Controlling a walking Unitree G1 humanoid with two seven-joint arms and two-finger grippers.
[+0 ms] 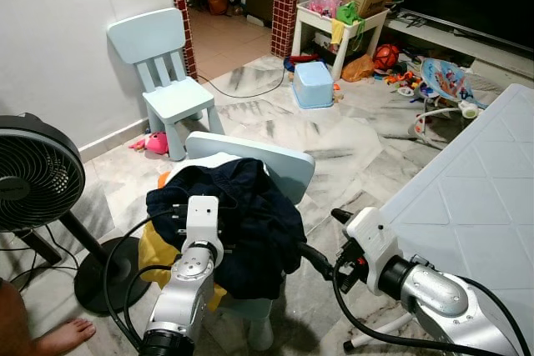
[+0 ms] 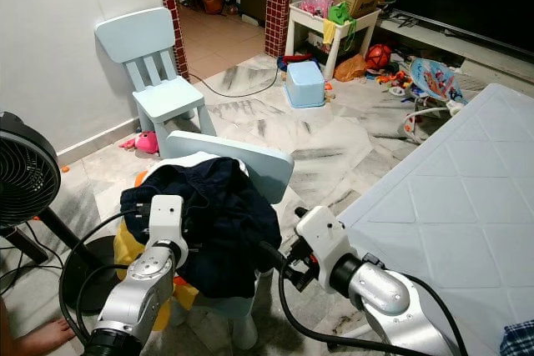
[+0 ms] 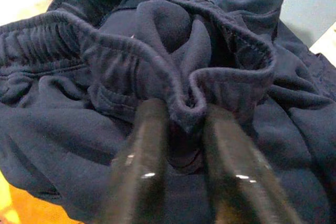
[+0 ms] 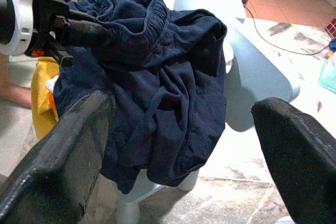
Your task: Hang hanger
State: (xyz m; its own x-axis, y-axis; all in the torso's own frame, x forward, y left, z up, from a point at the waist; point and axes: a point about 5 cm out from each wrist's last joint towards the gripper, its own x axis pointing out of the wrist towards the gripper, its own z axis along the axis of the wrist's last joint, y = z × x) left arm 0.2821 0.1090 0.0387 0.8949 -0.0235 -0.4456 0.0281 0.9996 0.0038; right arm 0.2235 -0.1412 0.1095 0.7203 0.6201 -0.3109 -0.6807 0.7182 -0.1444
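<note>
A soft, dark blue piece of clothing (image 1: 242, 223) lies in a crumpled heap on the seat of a small pale blue plastic chair (image 1: 275, 164). It has a stretchy, bunched-up band along one edge. No hanger can be made out.

The left wrist view shows the left gripper (image 3: 181, 145) up close. Its two shiny black fingers (image 3: 142, 156) squeeze a fold of the stretchy band between them.

The right wrist view shows the right gripper (image 4: 178, 129) with its fingers spread wide, just beside the cloth and not touching it.

The head views show more of the room: something yellow (image 1: 154, 252) under the clothing, a black round fan (image 1: 33, 177), a second small chair (image 1: 167, 72) by the wall, and a person's bare foot (image 1: 62, 337) on the marble floor (image 1: 350, 143).
</note>
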